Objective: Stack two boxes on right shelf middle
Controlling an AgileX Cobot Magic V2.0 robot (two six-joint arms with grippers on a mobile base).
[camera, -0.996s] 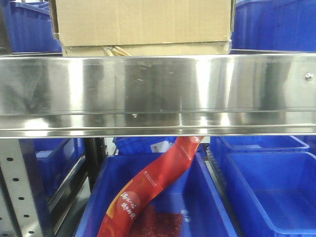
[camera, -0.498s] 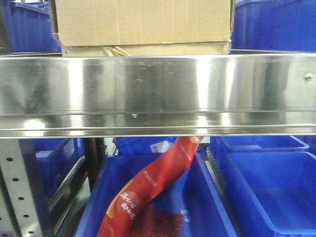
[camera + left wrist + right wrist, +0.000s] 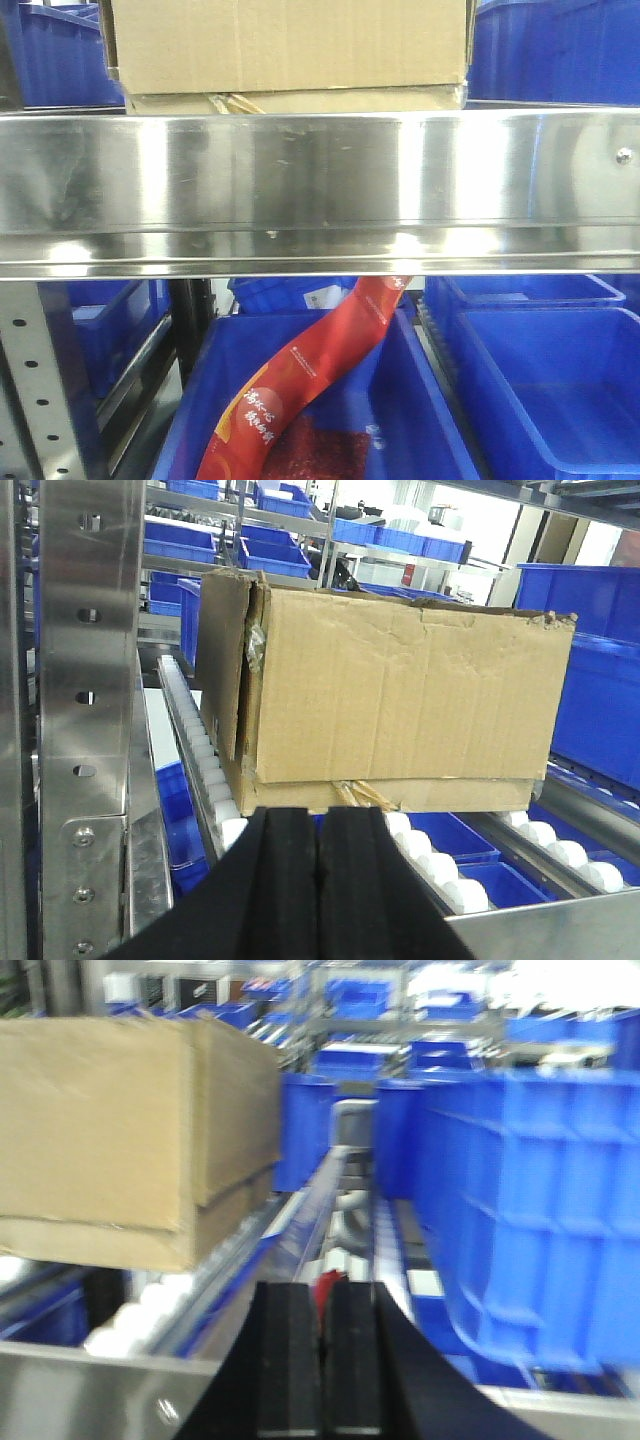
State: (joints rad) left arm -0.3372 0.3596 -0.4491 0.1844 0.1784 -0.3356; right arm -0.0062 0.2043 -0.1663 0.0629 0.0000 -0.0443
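Two brown cardboard boxes stand stacked on the steel shelf [image 3: 320, 180]. The tall box [image 3: 290, 45] rests on the shallow box [image 3: 300, 100], which lies on white rollers. In the left wrist view the tall box [image 3: 400, 690] shows a wrinkled face and the shallow box [image 3: 400, 795] torn tape. My left gripper [image 3: 320, 815] is shut and empty, well back from the boxes. In the blurred right wrist view my right gripper [image 3: 320, 1290] is shut to the right of the stack [image 3: 110, 1130]. A bit of red shows past its tips.
Blue bins [image 3: 540, 380] fill the level below, one holding a long red packet [image 3: 300, 380]. More blue bins [image 3: 530, 1200] stand right of the stack on the shelf. A perforated upright [image 3: 85, 680] rises at the left. Roller tracks [image 3: 430, 865] run under the boxes.
The boxes and the shelf stand as before. Only the reflections on the steel rail have shifted slightly.
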